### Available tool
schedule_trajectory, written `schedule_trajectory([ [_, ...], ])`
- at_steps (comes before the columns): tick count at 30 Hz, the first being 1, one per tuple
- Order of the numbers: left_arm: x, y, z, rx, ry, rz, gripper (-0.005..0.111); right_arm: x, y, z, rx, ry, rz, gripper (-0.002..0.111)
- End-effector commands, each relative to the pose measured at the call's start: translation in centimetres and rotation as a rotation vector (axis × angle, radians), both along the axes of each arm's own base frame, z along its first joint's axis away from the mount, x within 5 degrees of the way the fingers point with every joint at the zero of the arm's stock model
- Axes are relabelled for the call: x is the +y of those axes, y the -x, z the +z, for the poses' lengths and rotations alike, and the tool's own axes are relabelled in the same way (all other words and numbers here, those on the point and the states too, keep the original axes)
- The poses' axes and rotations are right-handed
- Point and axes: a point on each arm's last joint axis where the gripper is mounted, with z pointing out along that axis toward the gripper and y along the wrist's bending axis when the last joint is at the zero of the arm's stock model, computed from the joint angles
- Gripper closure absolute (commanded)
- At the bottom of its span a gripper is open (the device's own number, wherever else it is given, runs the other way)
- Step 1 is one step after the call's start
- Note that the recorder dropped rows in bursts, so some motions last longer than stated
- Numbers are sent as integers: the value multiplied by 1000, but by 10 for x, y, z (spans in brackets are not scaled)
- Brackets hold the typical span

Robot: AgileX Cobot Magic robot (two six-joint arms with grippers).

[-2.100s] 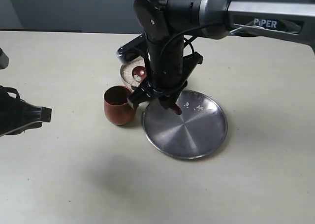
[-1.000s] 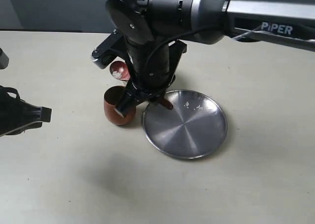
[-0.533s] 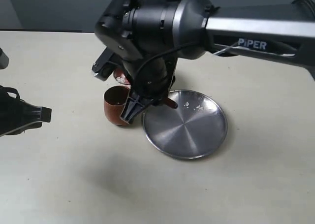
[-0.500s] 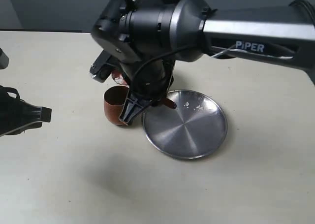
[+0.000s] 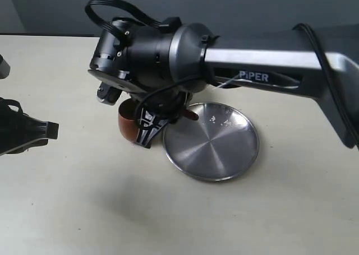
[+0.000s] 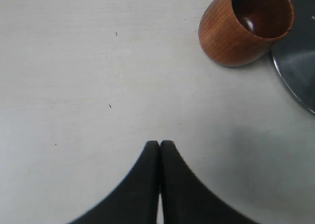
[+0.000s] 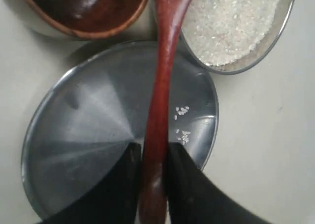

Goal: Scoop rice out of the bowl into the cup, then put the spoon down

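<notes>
Exterior view, centre: the right gripper (image 7: 153, 154) clenches the handle of the spoon (image 7: 163, 71) above the plate (image 5: 224, 148). The scoop is out of sight. The cup (image 5: 127, 126) stands just left of the plate. Rice (image 7: 231, 17) fills the bowl (image 7: 256, 54), which the arm hides in this view. At the left edge, the left gripper (image 6: 159, 146) is clenched, empty.

The glossy black right arm (image 5: 151, 59) has a link (image 5: 263, 59) marked PIPER and looped cables (image 5: 120, 3).
</notes>
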Motion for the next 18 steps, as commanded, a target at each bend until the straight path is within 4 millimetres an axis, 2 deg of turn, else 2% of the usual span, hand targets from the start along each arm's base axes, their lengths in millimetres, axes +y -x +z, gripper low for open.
schedule_trajectory([
  [1,0,-1,1,-7,-7,-4,106,-1,-1,2,-12,6,1,109],
  [18,0,-2,1,-9,-7,-4,106,1,3,-2,51,-15,3,109],
])
